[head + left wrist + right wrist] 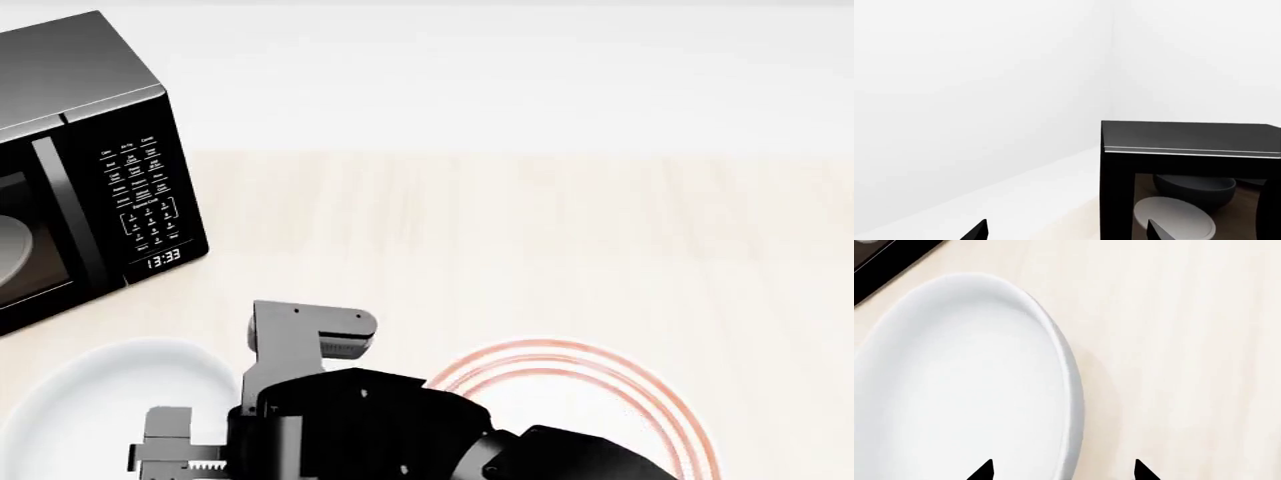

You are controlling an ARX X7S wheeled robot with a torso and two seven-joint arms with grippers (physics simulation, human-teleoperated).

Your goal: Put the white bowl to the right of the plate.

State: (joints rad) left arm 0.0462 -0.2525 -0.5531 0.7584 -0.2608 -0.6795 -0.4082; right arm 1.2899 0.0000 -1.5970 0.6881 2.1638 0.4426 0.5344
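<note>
White bowl (961, 390) rim between open pincer (1064, 471) tips.

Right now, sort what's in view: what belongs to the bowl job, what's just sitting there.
Job:
- white bowl, left of the plate
- plate, red-ringed
- right gripper, open at the bowl's rim

Just there:
- microwave
- pale dish inside it
- wooden table

Head view: high, facing forward and down over light wooden table (534, 230); microwave (80, 180) far left, white bowl (80, 400) near left, plate (587, 390) near centre-right, dark arm across near edge.
Right wrist view: very close above white bowl (967, 385), facing down along its rim; microwave corner (887, 255) at edge. Shares bowl, table, microwave with head view.
Left wrist view: low, facing level toward microwave (1187, 150) and white wall (974, 100); shares microwave with the other two.
</note>
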